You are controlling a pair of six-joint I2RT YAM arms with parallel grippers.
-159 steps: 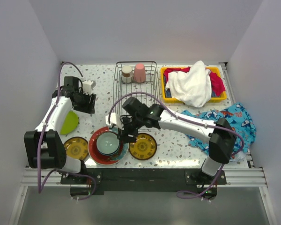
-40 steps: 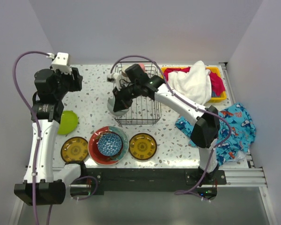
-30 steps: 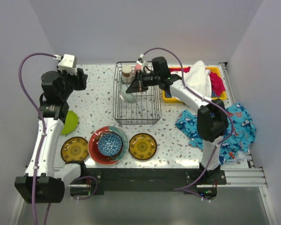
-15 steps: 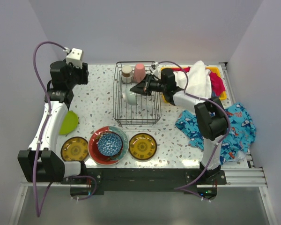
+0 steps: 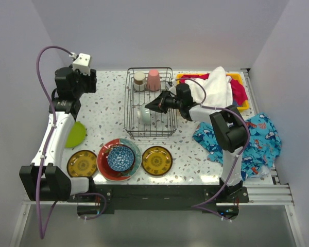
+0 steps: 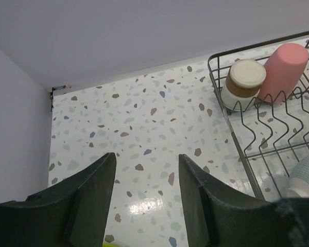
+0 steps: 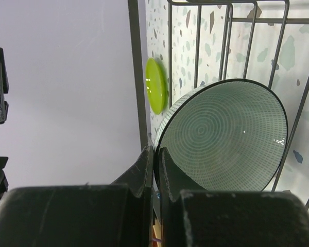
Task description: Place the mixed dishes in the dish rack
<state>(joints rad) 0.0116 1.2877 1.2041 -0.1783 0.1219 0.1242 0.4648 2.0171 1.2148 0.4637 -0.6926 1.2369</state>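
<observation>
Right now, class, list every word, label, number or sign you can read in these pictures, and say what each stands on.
None: no readable text in any view.
The green bowl, blue bowl and cloth carry patterns only, no letters.
The pink cup and rack are plain.
</observation>
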